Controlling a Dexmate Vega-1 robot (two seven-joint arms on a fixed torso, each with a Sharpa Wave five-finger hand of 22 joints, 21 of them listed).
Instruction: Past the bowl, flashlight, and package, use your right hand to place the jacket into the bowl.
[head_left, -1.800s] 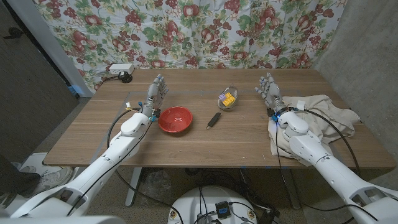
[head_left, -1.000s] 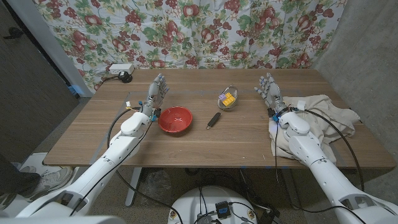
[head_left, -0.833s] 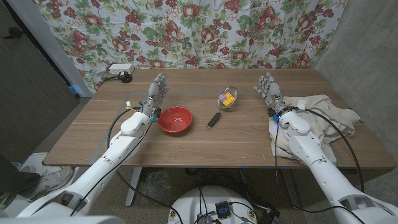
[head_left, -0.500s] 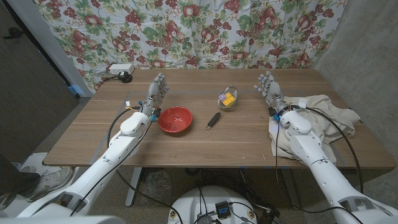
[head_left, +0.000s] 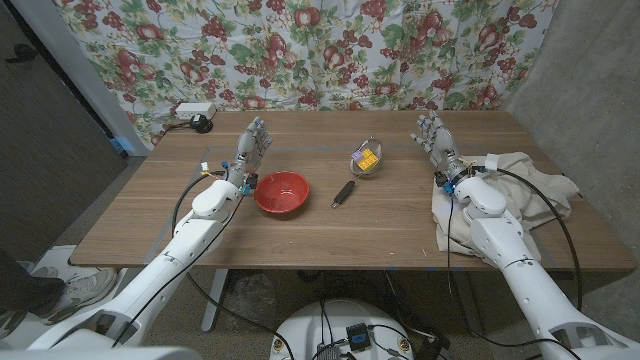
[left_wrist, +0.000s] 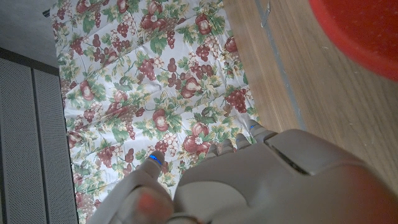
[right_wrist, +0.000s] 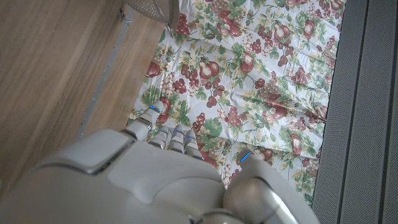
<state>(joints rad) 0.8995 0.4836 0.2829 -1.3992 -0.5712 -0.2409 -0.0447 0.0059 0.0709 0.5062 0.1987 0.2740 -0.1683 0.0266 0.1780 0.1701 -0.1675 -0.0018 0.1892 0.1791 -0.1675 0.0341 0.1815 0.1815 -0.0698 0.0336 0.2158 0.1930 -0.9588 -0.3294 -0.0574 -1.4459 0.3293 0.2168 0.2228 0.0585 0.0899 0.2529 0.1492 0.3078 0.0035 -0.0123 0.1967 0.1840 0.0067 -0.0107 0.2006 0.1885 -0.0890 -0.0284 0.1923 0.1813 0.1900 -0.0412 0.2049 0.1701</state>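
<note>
A red bowl (head_left: 282, 192) sits left of the table's middle, and its rim (left_wrist: 367, 31) shows in the left wrist view. A small black flashlight (head_left: 343, 193) lies right of the bowl. Behind it stands a metal mesh strainer with yellow and purple blocks in it, whose edge (right_wrist: 152, 7) shows in the right wrist view. A cream jacket (head_left: 525, 185) lies crumpled at the table's right end. My right hand (head_left: 437, 146) stands open with fingers pointing level toward the back, just left of the jacket, and my right forearm crosses the cloth. My left hand (head_left: 249, 150) stands open just left of and behind the bowl.
A floral curtain (head_left: 320, 50) hangs behind the table. A white power strip (head_left: 195, 110) with a black plug lies at the far left corner. The wooden table (head_left: 300, 235) has bare wood along its front.
My right hand has risen slightly and turned a little. The left hand, bowl, flashlight and strainer have stayed put.
</note>
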